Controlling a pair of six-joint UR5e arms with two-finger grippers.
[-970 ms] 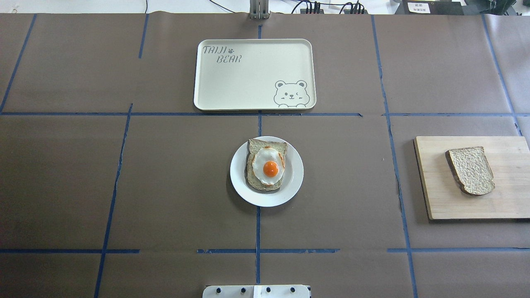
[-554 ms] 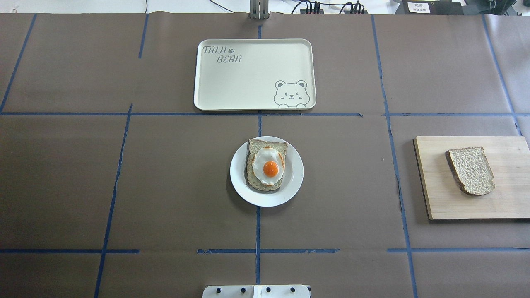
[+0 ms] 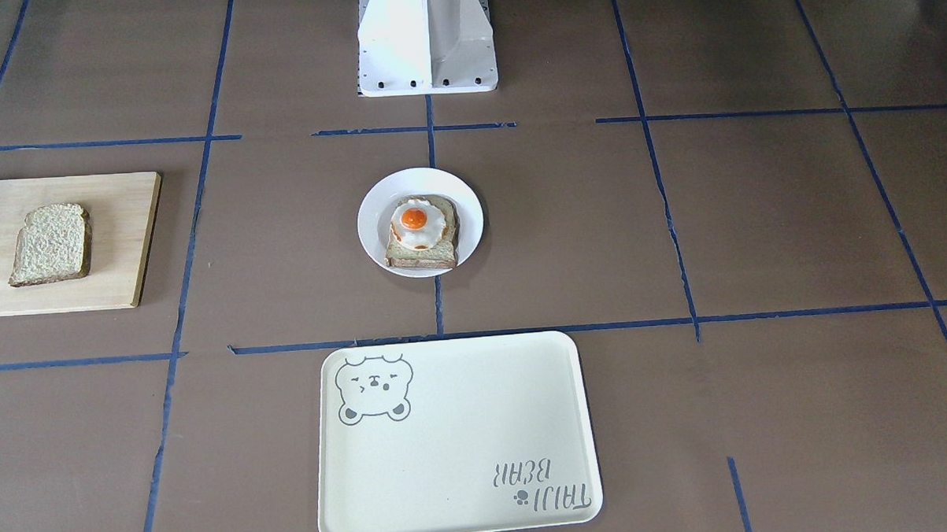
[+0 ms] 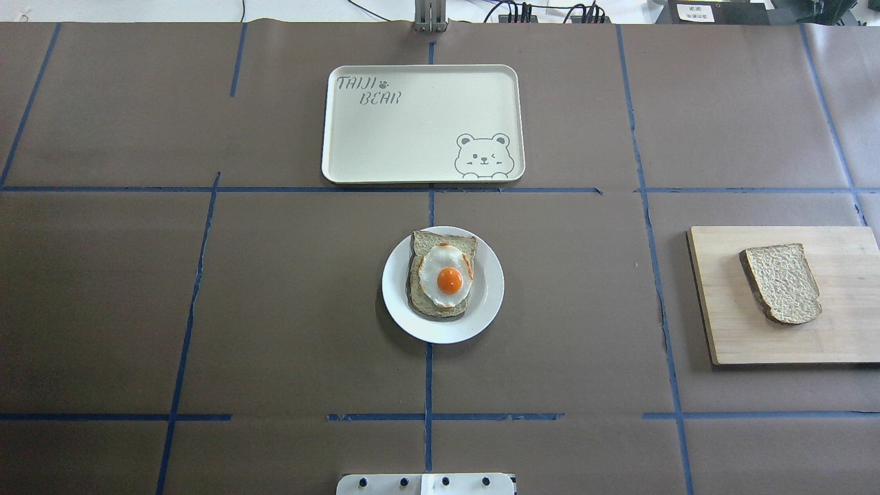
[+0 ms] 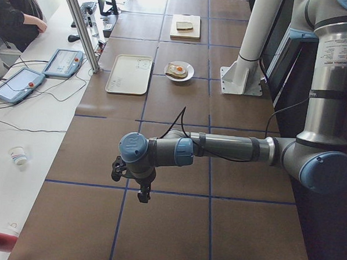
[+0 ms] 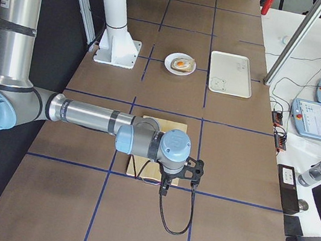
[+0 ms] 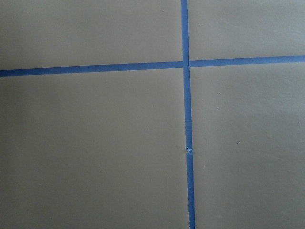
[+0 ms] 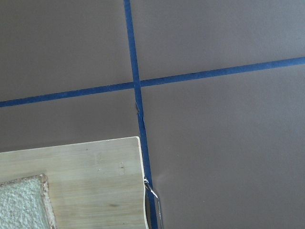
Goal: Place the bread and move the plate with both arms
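Bread [image 4: 784,282], speckled w/ crust, flat on wooden board [image 4: 845,344].

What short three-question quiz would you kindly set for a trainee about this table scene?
1. True or false: the plain bread lies on the wooden board.
2. What tops the toast on the plate? A) cheese B) fried egg C) tomato
3. Which lies farther from the robot's base, the plate or the tray?

Key: 1 true; 2 B, the fried egg; 3 the tray.
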